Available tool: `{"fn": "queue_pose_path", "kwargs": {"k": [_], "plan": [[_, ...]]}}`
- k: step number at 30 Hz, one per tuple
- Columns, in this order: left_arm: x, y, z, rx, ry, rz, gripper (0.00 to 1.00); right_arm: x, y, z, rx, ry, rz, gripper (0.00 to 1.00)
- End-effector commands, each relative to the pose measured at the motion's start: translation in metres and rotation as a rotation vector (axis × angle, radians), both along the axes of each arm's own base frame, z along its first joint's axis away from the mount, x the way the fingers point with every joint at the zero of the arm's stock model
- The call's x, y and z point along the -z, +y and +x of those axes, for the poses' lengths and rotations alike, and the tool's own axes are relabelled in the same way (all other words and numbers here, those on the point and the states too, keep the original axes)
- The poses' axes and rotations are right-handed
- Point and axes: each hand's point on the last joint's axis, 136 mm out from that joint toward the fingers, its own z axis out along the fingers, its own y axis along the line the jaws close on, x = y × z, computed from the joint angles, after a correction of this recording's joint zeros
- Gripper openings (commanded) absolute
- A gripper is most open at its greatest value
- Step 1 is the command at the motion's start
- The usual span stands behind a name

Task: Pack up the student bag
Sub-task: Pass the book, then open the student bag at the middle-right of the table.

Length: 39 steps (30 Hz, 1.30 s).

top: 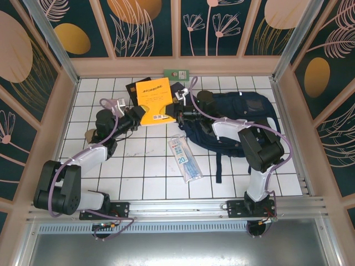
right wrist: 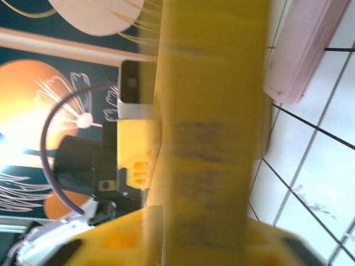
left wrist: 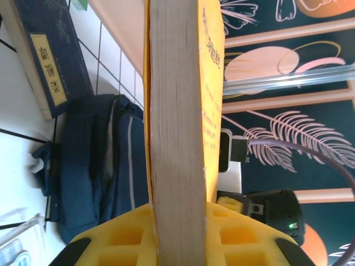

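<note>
A: Where is the left arm (top: 89,158)?
B: It reaches forward. The left gripper (top: 140,117) sits at the yellow book (top: 154,100)'s left edge, fingers (left wrist: 233,233) clamped on it.
A: And the right arm (top: 252,147)?
B: Elbow folded, forearm pointing left. The right gripper (top: 173,113) meets the book's right edge; blur hides its grip.

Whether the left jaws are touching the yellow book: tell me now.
Touching. In the left wrist view the yellow book stands edge-on between the left jaws, with both yellow pads pressed against its covers and no gap.
</note>
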Motion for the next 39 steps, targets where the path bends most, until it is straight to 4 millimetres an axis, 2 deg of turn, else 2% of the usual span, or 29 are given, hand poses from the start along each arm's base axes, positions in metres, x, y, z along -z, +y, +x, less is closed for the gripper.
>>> {"fn": "queue_pose_path", "kwargs": {"k": [1, 4, 5, 8, 12, 15, 20, 32, 35, 36, 39], "plan": [[-0.033, 0.002, 0.0, -0.008, -0.115, 0.034, 0.0, -0.013, -0.013, 0.002, 0.037, -0.155, -0.087, 0.39], [-0.032, 0.004, -0.001, -0.012, -0.118, 0.091, 0.0, 0.018, -0.035, 0.017, 0.176, -0.177, -0.325, 0.42], [-0.032, 0.005, -0.001, -0.013, -0.117, 0.111, 0.0, 0.024, -0.056, 0.032, 0.259, -0.177, -0.396, 0.42], [-0.032, 0.007, -0.004, -0.009, -0.124, 0.16, 0.0, 0.04, -0.1, 0.051, 0.419, -0.218, -0.616, 0.43], [-0.03, 0.009, -0.007, -0.01, -0.127, 0.211, 0.0, 0.065, -0.149, 0.064, 0.54, -0.258, -0.928, 0.43], [-0.027, 0.008, -0.009, -0.002, -0.125, 0.219, 0.0, 0.085, -0.172, 0.066, 0.561, -0.258, -1.095, 0.42], [-0.024, 0.009, -0.012, 0.001, -0.12, 0.219, 0.0, 0.113, -0.19, 0.069, 0.563, -0.258, -1.282, 0.42], [-0.022, 0.009, -0.02, 0.012, -0.116, 0.224, 0.0, 0.158, -0.196, 0.073, 0.513, -0.267, -1.463, 0.42], [-0.019, 0.009, -0.022, 0.016, -0.111, 0.225, 0.0, 0.167, -0.19, 0.071, 0.492, -0.277, -1.493, 0.36], [-0.02, 0.009, -0.023, 0.017, -0.113, 0.224, 0.0, 0.168, -0.19, 0.071, 0.49, -0.278, -1.5, 0.32], [-0.018, 0.01, -0.024, 0.017, -0.11, 0.23, 0.0, 0.167, -0.19, 0.071, 0.495, -0.279, -1.501, 0.09]]}}
